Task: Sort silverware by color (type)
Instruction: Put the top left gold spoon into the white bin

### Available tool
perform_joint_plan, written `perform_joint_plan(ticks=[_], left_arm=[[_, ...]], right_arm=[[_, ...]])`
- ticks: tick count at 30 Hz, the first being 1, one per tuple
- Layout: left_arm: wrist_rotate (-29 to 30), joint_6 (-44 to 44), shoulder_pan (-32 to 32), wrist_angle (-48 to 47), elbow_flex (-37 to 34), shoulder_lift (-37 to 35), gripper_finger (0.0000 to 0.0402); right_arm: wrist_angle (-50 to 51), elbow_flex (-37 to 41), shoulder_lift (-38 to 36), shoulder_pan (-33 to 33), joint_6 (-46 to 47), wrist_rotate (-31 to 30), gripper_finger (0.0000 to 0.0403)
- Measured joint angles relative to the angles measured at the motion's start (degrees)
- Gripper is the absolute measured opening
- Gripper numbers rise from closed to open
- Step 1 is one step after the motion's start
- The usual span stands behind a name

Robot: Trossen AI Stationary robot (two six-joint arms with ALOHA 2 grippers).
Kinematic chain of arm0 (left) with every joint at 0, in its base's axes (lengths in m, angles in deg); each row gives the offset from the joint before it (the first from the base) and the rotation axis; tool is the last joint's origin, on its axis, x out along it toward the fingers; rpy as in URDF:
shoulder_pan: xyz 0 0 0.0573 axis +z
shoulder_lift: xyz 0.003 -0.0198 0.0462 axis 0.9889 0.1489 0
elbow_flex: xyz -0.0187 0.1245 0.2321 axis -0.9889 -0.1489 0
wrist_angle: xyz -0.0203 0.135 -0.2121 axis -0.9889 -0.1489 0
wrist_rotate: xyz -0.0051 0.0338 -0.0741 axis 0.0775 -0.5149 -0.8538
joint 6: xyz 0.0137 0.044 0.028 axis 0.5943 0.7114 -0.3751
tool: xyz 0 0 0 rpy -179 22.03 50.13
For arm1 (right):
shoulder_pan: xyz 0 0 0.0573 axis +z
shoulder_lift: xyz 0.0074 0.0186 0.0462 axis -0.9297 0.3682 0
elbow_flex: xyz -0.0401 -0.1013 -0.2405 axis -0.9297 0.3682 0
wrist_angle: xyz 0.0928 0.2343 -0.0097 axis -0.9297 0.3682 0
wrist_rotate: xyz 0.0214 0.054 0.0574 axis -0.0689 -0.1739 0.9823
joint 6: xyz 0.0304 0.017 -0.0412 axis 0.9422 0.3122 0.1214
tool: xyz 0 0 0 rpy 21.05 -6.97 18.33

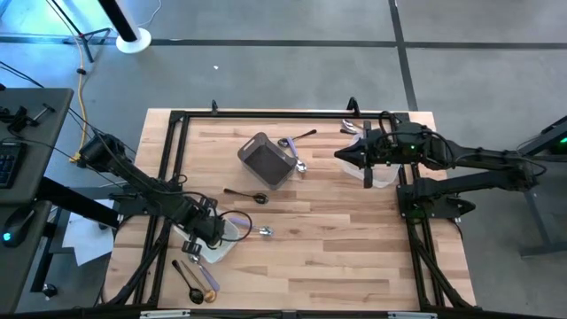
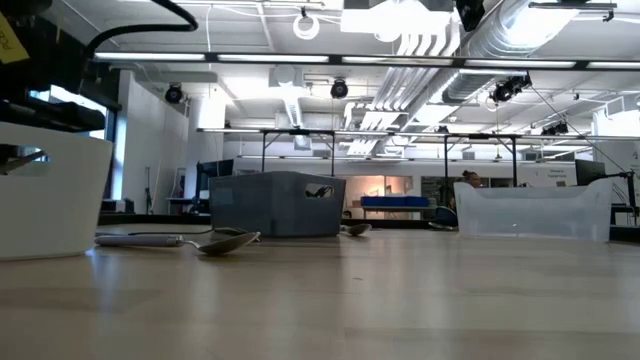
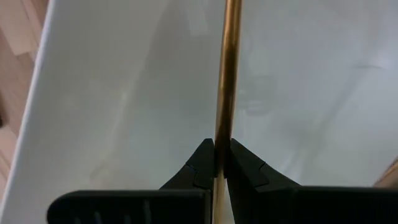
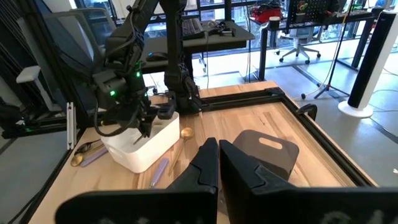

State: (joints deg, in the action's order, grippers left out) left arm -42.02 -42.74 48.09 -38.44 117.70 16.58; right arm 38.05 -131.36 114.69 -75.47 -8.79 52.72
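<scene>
**Two arms, one gold piece pinched over the white tray**

Two arms share our wooden table (image 1: pixel 337 230). On the left, our left gripper (image 3: pixel 221 163) hangs inside the white tray (image 1: pixel 232 241) near the front left corner, its fingers (image 3: pixel 202 163) pressed onto a slim gold handle (image 3: pixel 227 74) that stands upright between them. On the right, our right gripper (image 4: pixel 218 163) hovers with fingers pressed together and nothing between them, above the table beside the clear tub (image 2: pixel 535 212) at the far right.

We see the grey bin (image 1: pixel 266 161) near the far middle. Silverware lies scattered: a black spoon (image 1: pixel 245 194) just near of the bin, a dark-handled piece (image 1: pixel 299 137) and a silver one (image 1: pixel 301 165) at its right side, a silver spoon (image 1: pixel 265 231) right of the tray, and a few more, black, lilac and gold (image 1: pixel 197 278), at the front left edge.
</scene>
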Motion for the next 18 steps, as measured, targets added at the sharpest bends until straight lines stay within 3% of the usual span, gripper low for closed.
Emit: perform_joint_plan(ticks=[8, 18], left_arm=[[-0.2, 2.9, 0.0, 2.6, -1.3, 0.0, 0.0009], [-0.2, 2.6, 0.0, 2.9, -1.5, 0.0, 0.0066]], right_arm=[[-0.2, 0.0, 2.7, 0.0, 0.0, 0.0, 0.0000], [-0.4, 0.0, 2.6, 0.0, 0.0, 0.0, 0.0000]])
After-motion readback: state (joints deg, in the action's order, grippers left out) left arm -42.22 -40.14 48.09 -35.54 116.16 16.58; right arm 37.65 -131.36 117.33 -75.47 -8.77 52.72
